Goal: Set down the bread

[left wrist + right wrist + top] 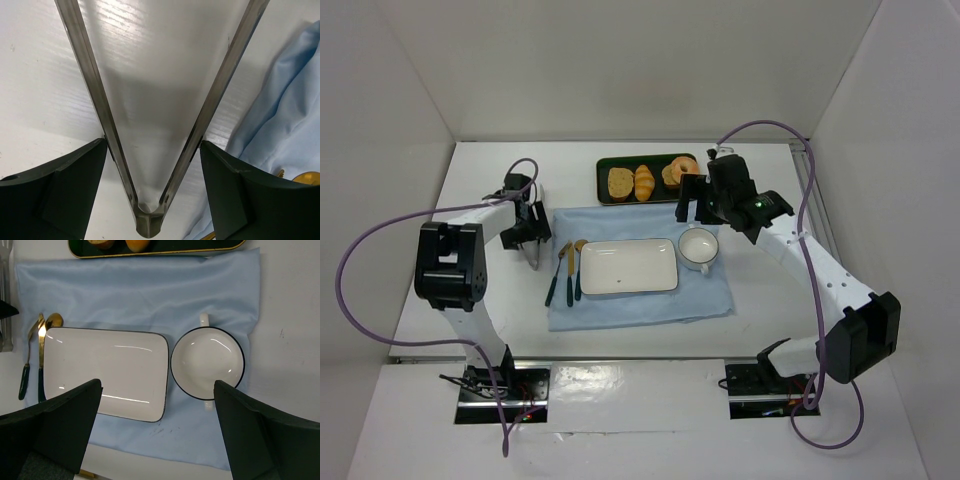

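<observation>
Bread [621,182] lies at the left end of the far tray [602,188] (croissant [644,182] just beside it). Left gripper [152,145] clasps spread tongs [92,85]. Right gripper [157,385] is spread wide near the cup.

In the top view, a cloth [640,305] is lying at centre, carrying a rectangular plate [628,266], with a fork [558,272] and spoon [578,268] sitting to its left and a cup [698,247] to its right. Above the cloth, a tray [603,172] is holding the bread [621,182], a croissant [644,181] and doughnuts [677,172], left to right. Tongs [534,255] are sitting just left of the cloth.
</observation>
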Available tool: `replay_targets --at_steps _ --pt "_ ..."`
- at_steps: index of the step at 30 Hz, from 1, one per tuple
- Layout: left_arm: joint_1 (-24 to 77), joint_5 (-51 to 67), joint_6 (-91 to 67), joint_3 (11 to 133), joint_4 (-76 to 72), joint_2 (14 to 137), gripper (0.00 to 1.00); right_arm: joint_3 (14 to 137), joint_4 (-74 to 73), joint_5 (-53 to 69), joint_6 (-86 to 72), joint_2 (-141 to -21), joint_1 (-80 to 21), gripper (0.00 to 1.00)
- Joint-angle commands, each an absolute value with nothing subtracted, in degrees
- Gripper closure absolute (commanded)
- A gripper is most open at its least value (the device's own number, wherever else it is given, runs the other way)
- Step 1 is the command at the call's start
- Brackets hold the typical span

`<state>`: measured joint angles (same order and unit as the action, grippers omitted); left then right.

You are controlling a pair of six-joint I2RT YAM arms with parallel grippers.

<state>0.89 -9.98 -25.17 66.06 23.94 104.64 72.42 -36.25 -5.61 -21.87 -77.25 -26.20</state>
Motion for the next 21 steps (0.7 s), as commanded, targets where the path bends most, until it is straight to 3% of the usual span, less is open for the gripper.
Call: replay_targets --at_steps 1,9,17,21 --pt "0.18 -8.18 -23.99 67.15 23.47 107.4 0.12 74.44 -33.4 -5.54 -21.09 -75.15 -25.75 0.0" --pt "0.18 -7.12 -23.47 67.68 22.94 108.54 0.18 74.97 -33.4 -4.92 -20.57 -75.15 -24.62 0.0" --pt "-0.87 -5.45 -22.94 67.68 22.94 108.02 0.34 74.97 -33.4 -4.39 -20.57 -75.15 -24.08 0.0" --pt "-0.88 -4.84 -22.94 67.68 22.94 104.95 0.34 74.45 -33.4 -3.87 -20.57 -75.15 -24.08 0.0"
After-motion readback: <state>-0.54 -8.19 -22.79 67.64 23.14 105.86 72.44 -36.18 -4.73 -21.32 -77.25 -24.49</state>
